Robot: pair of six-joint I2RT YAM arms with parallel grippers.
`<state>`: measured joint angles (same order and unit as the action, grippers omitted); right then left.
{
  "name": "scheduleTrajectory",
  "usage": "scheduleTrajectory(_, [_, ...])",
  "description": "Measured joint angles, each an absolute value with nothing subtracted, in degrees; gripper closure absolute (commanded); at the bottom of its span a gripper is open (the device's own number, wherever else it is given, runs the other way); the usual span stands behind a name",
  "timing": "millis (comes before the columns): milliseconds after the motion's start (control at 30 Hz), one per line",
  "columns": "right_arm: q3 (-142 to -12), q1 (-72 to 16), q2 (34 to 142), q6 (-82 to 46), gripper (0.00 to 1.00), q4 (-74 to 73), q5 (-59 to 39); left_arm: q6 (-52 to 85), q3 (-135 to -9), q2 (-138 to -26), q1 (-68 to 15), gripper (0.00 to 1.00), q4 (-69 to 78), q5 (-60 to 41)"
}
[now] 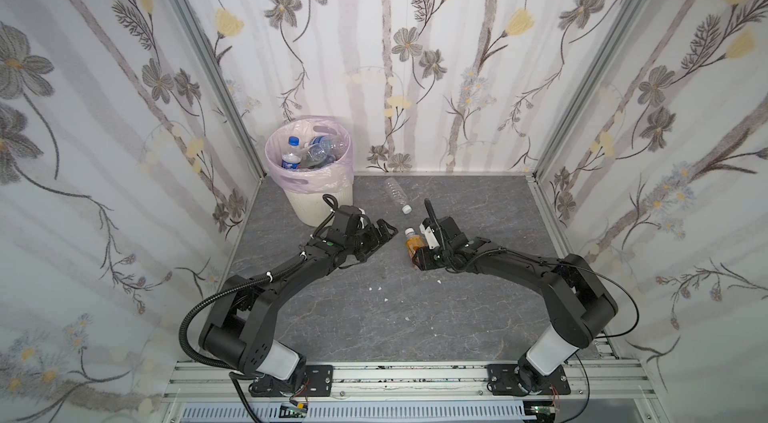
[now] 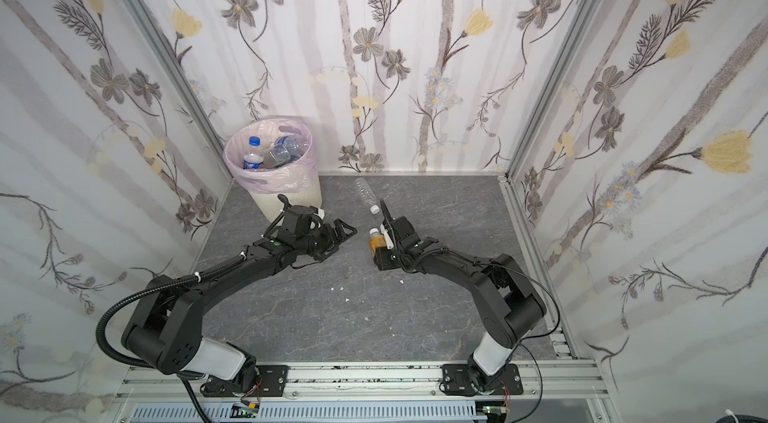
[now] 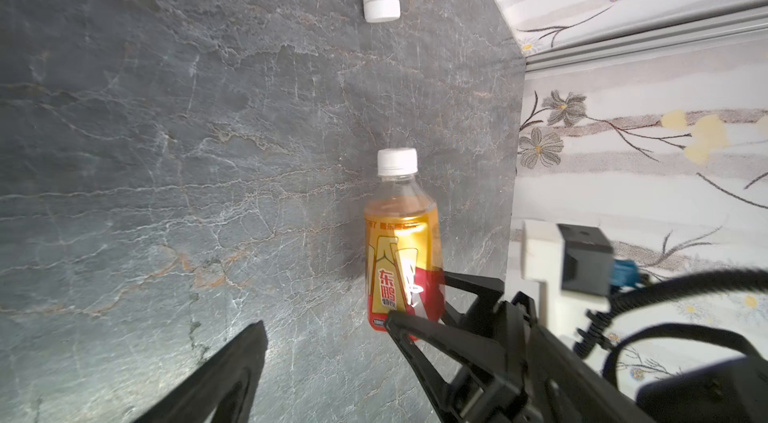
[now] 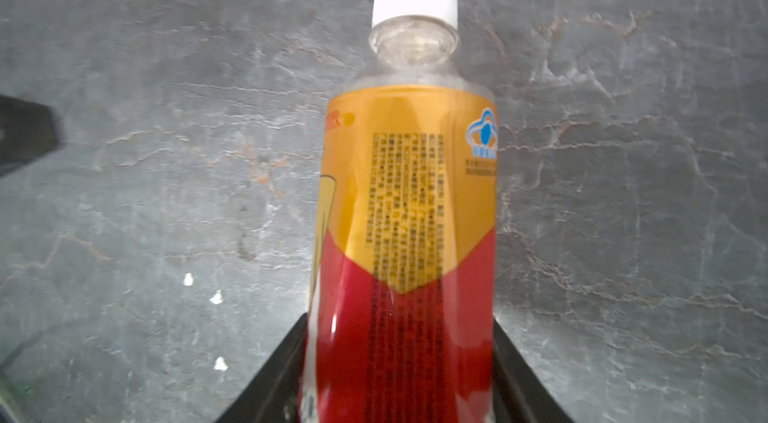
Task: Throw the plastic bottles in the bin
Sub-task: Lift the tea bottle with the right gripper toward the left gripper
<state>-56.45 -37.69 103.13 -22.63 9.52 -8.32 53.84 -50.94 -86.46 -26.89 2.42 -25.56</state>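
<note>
- Orange-red bottle (image 1: 411, 244) — centre of frame, white cap pointing up-frame; right gripper (image 4: 399, 358) clamps its lower body
- Clear bottle (image 1: 397, 195) lies on the grey table (image 1: 457, 275) just above
- Bin (image 1: 307, 204), left of centre, holds blue-labelled bottles (image 1: 291, 159); left gripper (image 1: 382, 237) gapes empty

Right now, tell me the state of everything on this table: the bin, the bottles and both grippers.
Bin: upright, partly filled.
Bottles in the bin: several, piled together.
Clear bottle: lying on the table, capped, untouched.
Orange bottle: capped, gripped near its base.
Left gripper: open, empty.
Right gripper: shut on the orange bottle.
</note>
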Motion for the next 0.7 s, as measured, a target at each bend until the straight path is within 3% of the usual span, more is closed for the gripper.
scheduleTrajectory(700, [-59.09,-42.85,99.90,-26.96,0.48,5.28,-14.52,59.86,-49.15,-89.10,-26.09,0.13,13.72,-28.82])
